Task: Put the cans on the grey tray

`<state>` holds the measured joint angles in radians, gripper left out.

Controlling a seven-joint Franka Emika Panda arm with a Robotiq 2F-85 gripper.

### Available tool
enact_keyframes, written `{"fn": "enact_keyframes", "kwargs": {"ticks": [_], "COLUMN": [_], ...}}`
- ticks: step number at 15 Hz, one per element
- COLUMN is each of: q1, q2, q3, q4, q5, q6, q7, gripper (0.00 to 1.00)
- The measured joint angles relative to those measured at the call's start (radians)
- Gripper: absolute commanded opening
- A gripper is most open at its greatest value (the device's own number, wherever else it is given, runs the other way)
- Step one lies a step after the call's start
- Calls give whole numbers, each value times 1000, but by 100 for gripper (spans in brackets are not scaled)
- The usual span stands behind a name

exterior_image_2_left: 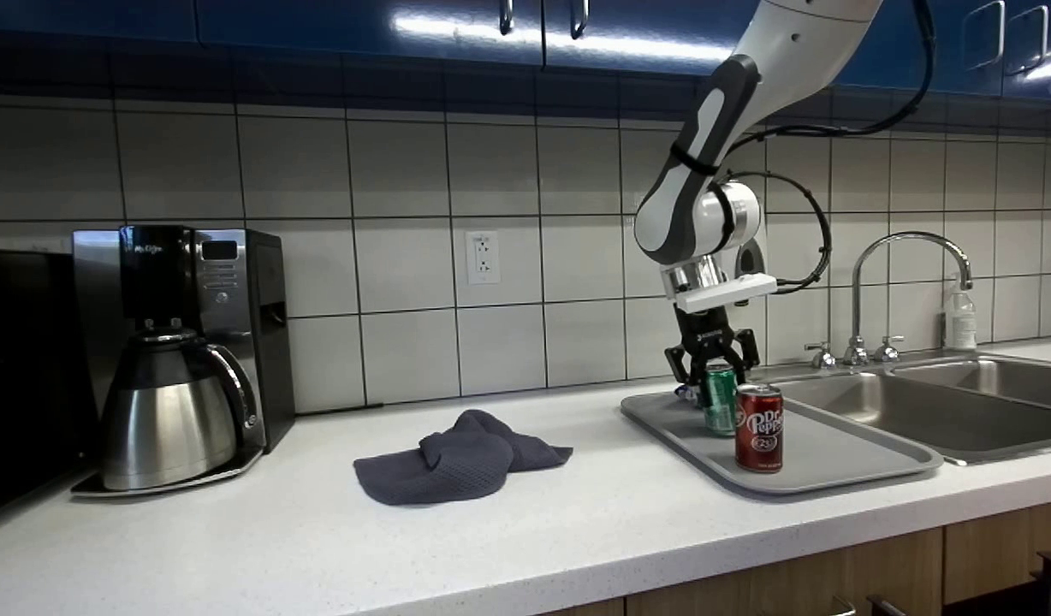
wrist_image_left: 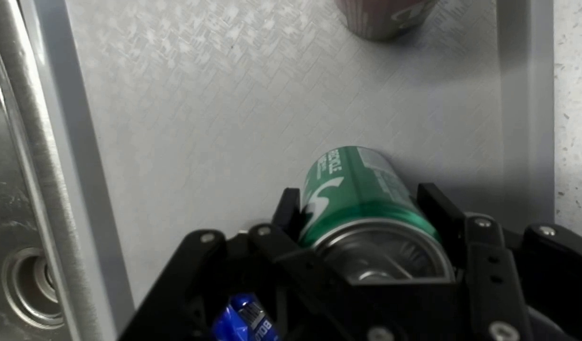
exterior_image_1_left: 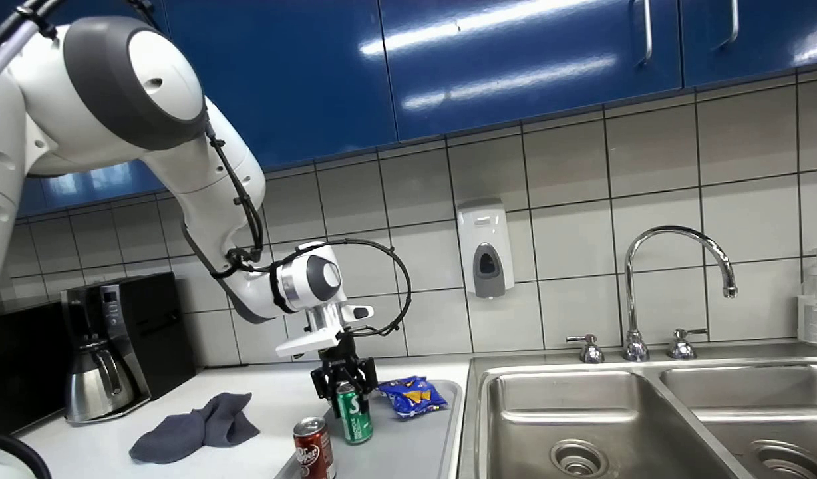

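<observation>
— What is nearest you?

— My own fingers (wrist_image_left: 287, 210), one either side of the green can (wrist_image_left: 367, 201), along its upper part. Whether they press on it or merely flank it, I cannot tell.

— And its footing?

— It stands upright, its base at the grey tray (wrist_image_left: 215, 132). It looks set down, though I can't swear the tray bears all its weight. I take this to be the moment of letting go.

— How would you do that well?

— Make sure the weight has passed to the tray, then part both sides evenly, so neither drags the can. After that, straight up and level until I'm above it; if it's empty, a nudge might topple it.

— What should you avoid?

— The blue packet (exterior_image_1_left: 414, 397) just beside it on the tray; no swinging that way. Farther off, the red can (exterior_image_2_left: 759, 428) stands upright on the tray, apart from mine. I'd leave it alone.

— And beyond?

— The sink (exterior_image_1_left: 561, 416), past the tray's edge. No leaning towards it.
</observation>
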<state>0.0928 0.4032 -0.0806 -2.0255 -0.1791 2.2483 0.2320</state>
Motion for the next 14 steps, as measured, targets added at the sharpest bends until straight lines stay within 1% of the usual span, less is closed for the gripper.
{"fn": "enact_keyframes", "kwargs": {"ticks": [1,2,8,14], "q1": [0,0,-1,-8], "q2": [-1,-3,-43,-133], "q3": [0,0,1,2], "q4": [-2,-3,-15,-18], "q5": [0,0,0,3], "q6": [0,0,-1,-6], "q7": [-4,-10,-54,-107], "gripper": [97,100,100,100]}}
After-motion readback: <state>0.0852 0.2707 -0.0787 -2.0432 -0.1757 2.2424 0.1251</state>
